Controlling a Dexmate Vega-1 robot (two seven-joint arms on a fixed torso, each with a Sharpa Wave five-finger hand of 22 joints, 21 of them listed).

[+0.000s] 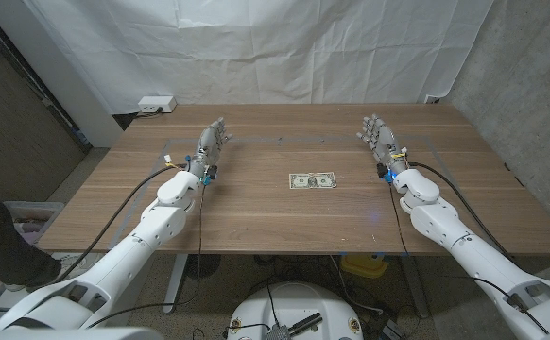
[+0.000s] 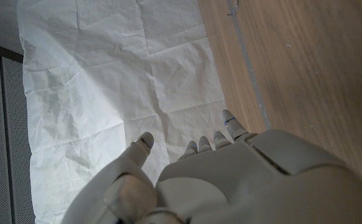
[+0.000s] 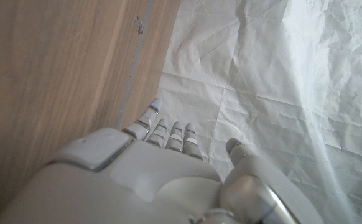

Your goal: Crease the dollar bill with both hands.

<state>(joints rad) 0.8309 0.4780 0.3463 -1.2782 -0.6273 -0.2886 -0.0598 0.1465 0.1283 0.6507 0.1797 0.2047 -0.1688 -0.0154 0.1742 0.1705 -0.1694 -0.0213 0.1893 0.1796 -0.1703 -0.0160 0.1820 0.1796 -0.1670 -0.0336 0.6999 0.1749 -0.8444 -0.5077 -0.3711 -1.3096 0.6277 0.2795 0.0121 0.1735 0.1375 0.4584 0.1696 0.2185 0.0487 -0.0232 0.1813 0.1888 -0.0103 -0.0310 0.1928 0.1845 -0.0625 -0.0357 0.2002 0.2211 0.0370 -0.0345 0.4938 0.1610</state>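
**Hands parked wide, bill untouched — crease not started**

The bill lies flat near the centre of the head view, a little right of middle, on the table, long side running across the frame. No fold shows in it, though it's too small to be sure.

Left hand sits left of centre, upper-mid frame; right hand mirrors it on the right. Both are well apart from the bill and hold nothing, with fingers stretched out toward the top of the frame and slightly apart. Wrist views agree: left fingers and right fingers extended, thumbs splayed off to the side, nothing between them, white backdrop beyond the table edge.

Step, as I read it: the start — approach not yet made.

Next move prob. calls for both hands coming inward and down to the bill's short ends, one per side. Thin paper flat on wood is hard to lift — one hand likely has to pin while the other works an edge up, then fold over and press along the line.
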